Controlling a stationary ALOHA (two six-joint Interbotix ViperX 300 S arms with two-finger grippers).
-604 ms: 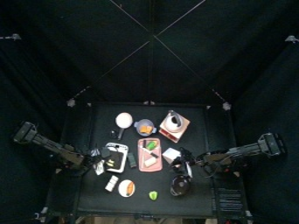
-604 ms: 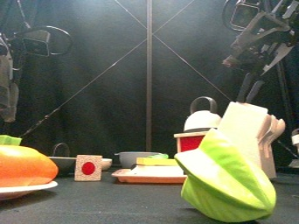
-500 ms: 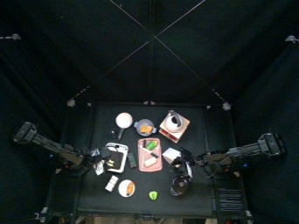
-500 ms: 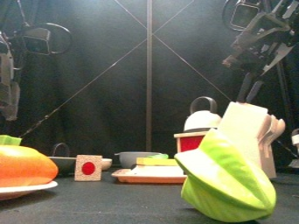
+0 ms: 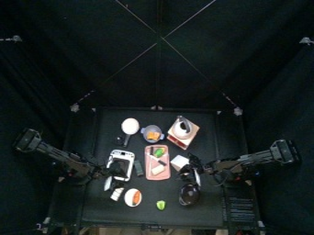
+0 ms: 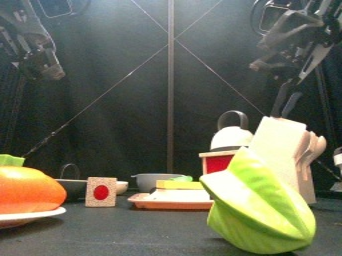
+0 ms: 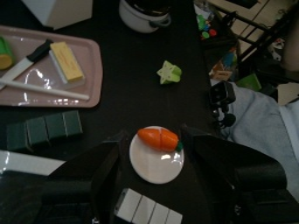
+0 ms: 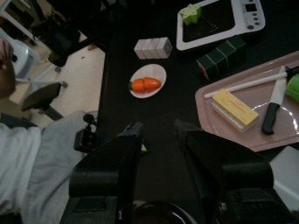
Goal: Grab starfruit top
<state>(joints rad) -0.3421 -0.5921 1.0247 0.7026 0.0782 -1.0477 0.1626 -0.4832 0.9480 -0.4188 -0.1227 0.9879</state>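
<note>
Judging the starfruit [image 6: 261, 195] by its look: probably light, hollow, stiff plastic, ridged and glossy, apt to slip or roll under a skewed pinch. Lies tilted at the front edge of the table [image 6: 134, 235], pale pointed top upward, well apart from the plate [image 6: 40, 214] holding an orange piece. Best taken across that upper tip, straddling a ridge. Matte black surface, crowded with dishes further back; black curtains all round. Left gripper [image 7: 158, 144] and right gripper [image 8: 158, 131] both raised, jaws spread, holding nothing.

two starfruit [image 6: 262, 200], one pink tray [image 7: 47, 83], two claws [image 7: 149, 179] [image 8: 160, 153]
</note>
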